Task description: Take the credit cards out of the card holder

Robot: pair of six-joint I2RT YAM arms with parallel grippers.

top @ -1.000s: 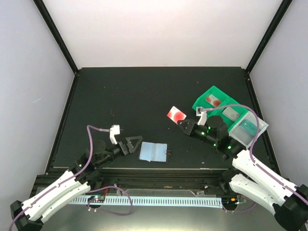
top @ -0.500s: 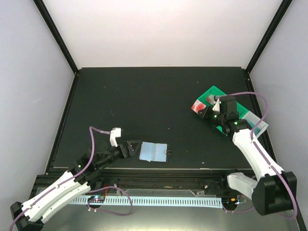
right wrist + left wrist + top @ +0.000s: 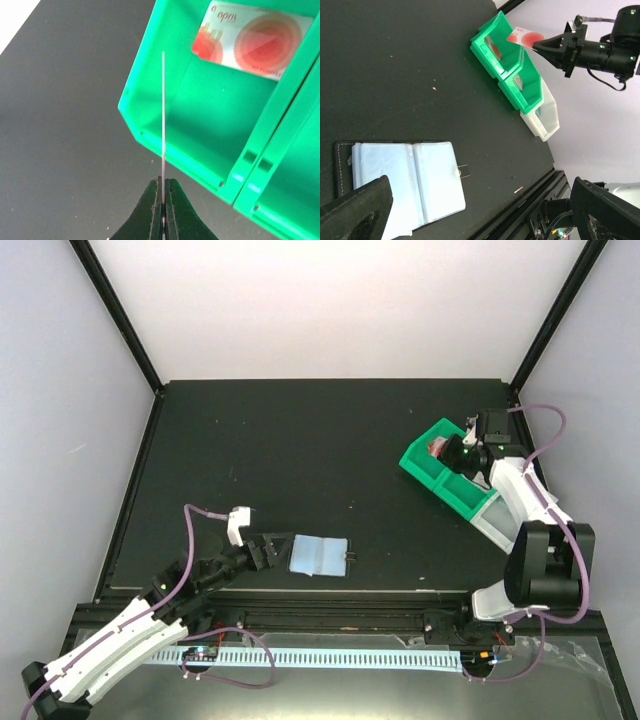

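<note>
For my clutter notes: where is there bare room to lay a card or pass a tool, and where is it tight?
Bare: the far and left stretch of the table, and the strip between the card holder and green tray. Crowded: the right edge, where the right tool holds a card over the tray, and near the left tool, open beside the holder.

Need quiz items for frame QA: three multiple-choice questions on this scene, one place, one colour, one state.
1. Where is the card holder? A folded shut at the far edge B open on the table by the left gripper C held in the air
2. Marks on the lying card in the green tray: A red B blue C black
3. The right gripper: A open B shut, empty C shut on the held card
Answers: B, it lies spread flat in the top view; A, red circles on it; C, fingertips pinch it edge-on.
</note>
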